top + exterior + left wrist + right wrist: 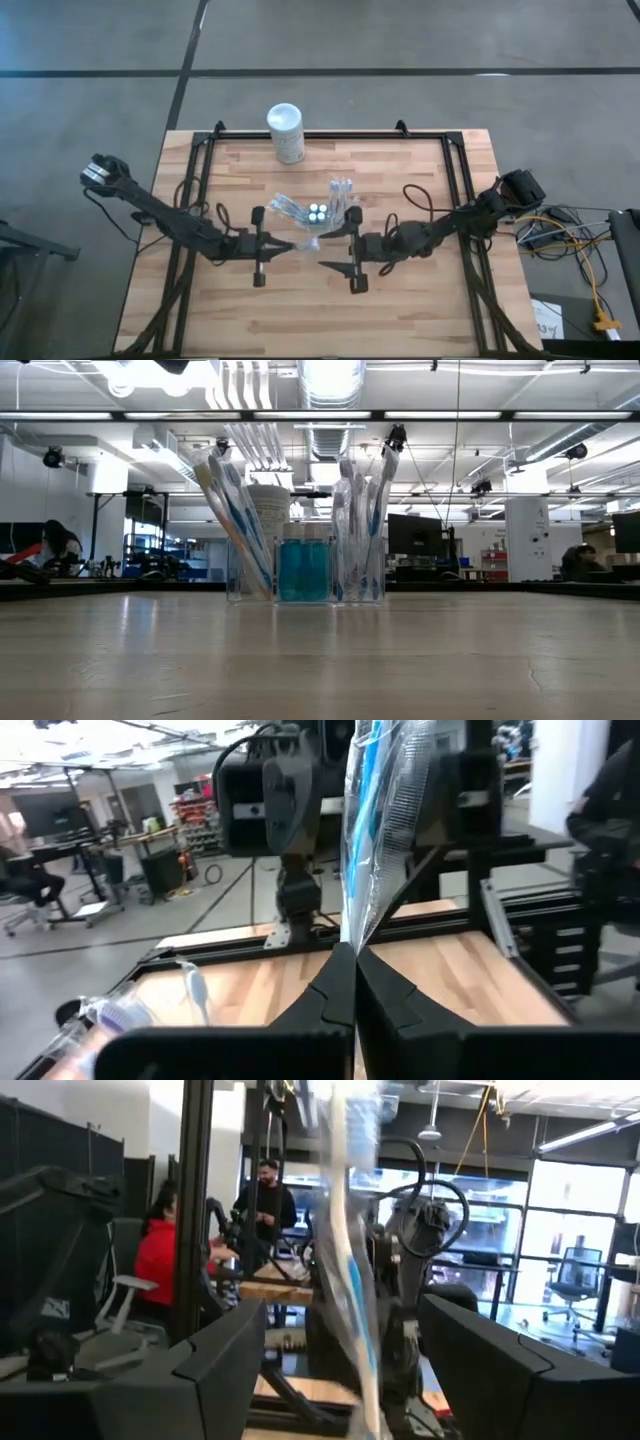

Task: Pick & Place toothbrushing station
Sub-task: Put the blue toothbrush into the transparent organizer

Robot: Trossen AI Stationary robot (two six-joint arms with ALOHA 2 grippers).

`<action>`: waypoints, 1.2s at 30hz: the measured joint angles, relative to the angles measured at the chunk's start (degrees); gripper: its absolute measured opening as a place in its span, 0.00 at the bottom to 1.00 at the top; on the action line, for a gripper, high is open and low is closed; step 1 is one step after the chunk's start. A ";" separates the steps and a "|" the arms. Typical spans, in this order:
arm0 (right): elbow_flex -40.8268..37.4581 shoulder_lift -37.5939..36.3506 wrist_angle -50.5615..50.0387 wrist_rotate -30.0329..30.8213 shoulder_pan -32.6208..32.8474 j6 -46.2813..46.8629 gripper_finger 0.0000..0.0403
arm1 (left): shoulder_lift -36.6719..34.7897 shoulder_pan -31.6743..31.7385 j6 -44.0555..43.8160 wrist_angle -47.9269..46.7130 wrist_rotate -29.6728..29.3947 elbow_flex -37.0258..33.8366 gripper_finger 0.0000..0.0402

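Observation:
The toothbrushing station (316, 213) is a see-through holder standing on its base mid-table. In the low view (305, 570) it holds blue bottles in the middle and wrapped toothbrushes leaning out at both sides. My left gripper (292, 245) is just on its near side, shut on a see-through toothbrush packet (375, 830). My right gripper (335, 243) faces it, open. Its fingers stand on either side of the packet's free end (350, 1270) and do not visibly touch it. My left gripper pinches the packet's lower end (356, 942) between its two shut fingertips, coming level from the table's left. The packet, with a blue-and-white brush inside, rises forward from the fingers toward my right gripper, clear of the table.
A white canister with a pale label (286, 132) stands at the table's far edge, behind the station (270, 510). Another wrapped brush (130, 1015) shows low beside my left fingers. Black frame rails (455, 190) run along the table's sides. People (160, 1250) are in the room beyond.

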 joint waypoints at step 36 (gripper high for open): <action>1.32 -5.73 -17.78 -1.74 -1.62 6.26 0.04 | 3.15 3.97 -3.35 -6.67 8.02 2.26 0.13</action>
